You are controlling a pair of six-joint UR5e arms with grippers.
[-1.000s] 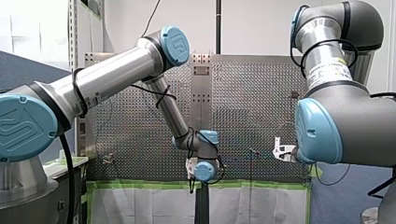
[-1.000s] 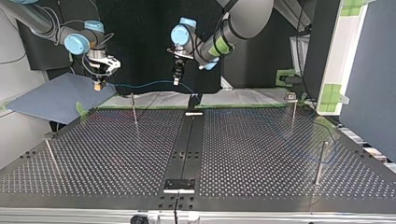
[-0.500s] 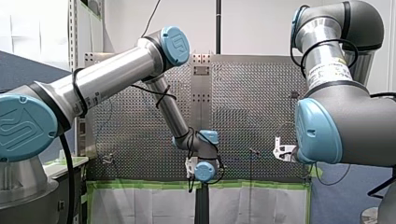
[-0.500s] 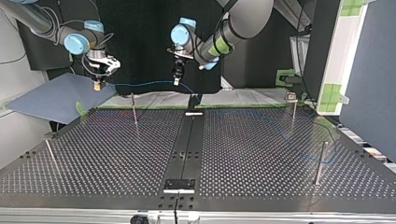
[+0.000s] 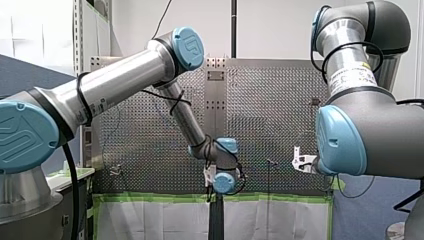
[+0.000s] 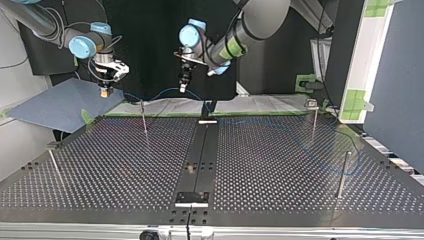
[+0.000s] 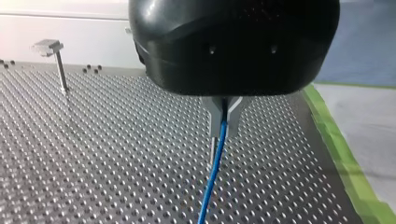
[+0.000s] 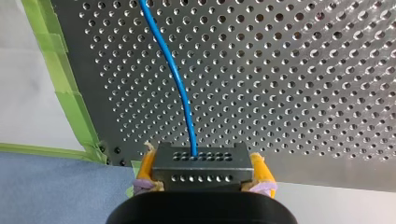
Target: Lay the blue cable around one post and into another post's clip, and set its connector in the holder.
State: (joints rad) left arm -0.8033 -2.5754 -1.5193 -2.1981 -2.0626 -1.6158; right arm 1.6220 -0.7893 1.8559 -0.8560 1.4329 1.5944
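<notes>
My right end effector [image 8: 201, 173] is shut tight on a dark grey block connector with rows of small holes [image 8: 201, 156]. Its yellow pads [image 8: 145, 167] press on the two sides of the block. A thin blue cable [image 8: 175, 70] comes out of the middle of the block and goes away over the silver counter full of small holes [image 8: 289, 84]. A strip of green tape [image 8: 70, 93] runs along the counter's edge, beside the cable.

In the top view this end effector [image 6: 105, 91] hangs in the upper left of the frame, above the far edge of the counter [image 6: 125, 165]. The cable [image 6: 165, 92] runs from it across to my left end effector [image 6: 183, 86], near the top middle of the frame. A thin metal post [image 6: 143, 117] stands under that bit of cable.

In the left wrist view my left end effector [image 7: 225, 126] has its grey metal fingers [image 7: 212, 112] pinched shut on the cable [image 7: 212, 177], which hangs down out of them. A thin pin-like post [image 7: 212, 150] stands just beside the cable, and a post with a flat top [image 7: 58, 65] stands well apart from it
</notes>
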